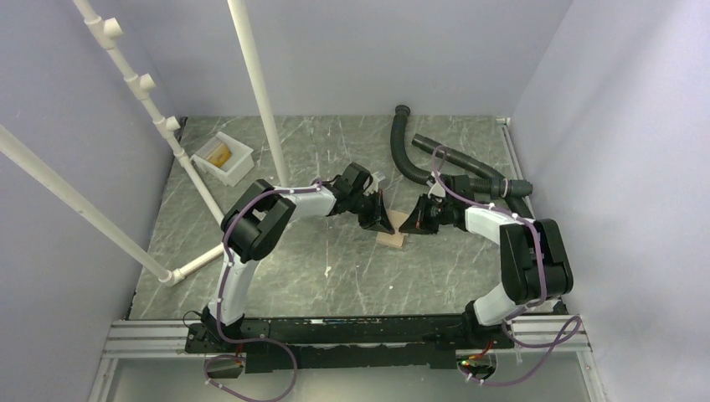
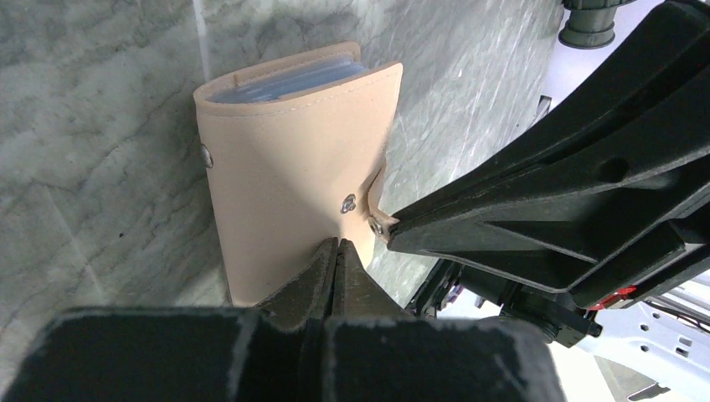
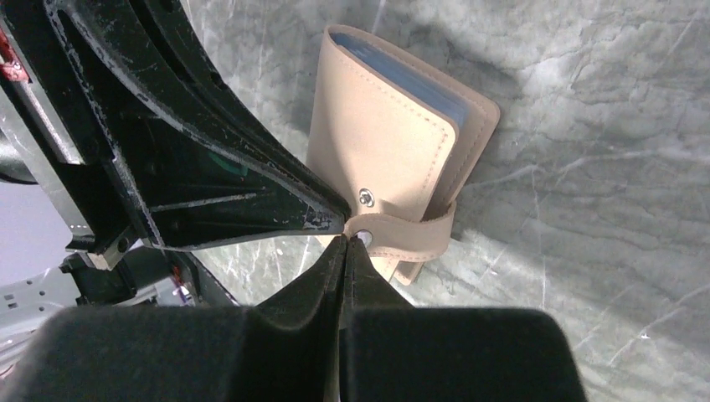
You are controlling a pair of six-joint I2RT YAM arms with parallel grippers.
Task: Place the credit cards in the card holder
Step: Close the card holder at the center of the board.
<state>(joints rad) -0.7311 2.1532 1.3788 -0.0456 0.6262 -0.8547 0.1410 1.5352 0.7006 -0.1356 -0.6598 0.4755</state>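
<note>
The left pincer (image 2: 337,244), tips pressed together, bears on the folded card holder (image 2: 285,159) on the desk (image 2: 84,126); the right pincer (image 3: 346,240), likewise, noses its snap tab (image 3: 406,239). Slide that over the stud (image 3: 366,198) (squarely), press down firmly.

The card holder (image 1: 391,240) lies near the middle of the desk (image 1: 335,276), with the left claw (image 1: 387,226) on its face and the right claw (image 1: 404,228) at the snap tab on its right. A tray (image 1: 223,159) sits near the far left corner, and hoses (image 1: 435,163) lie toward the far right corner, both well apart from the card holder.
</note>
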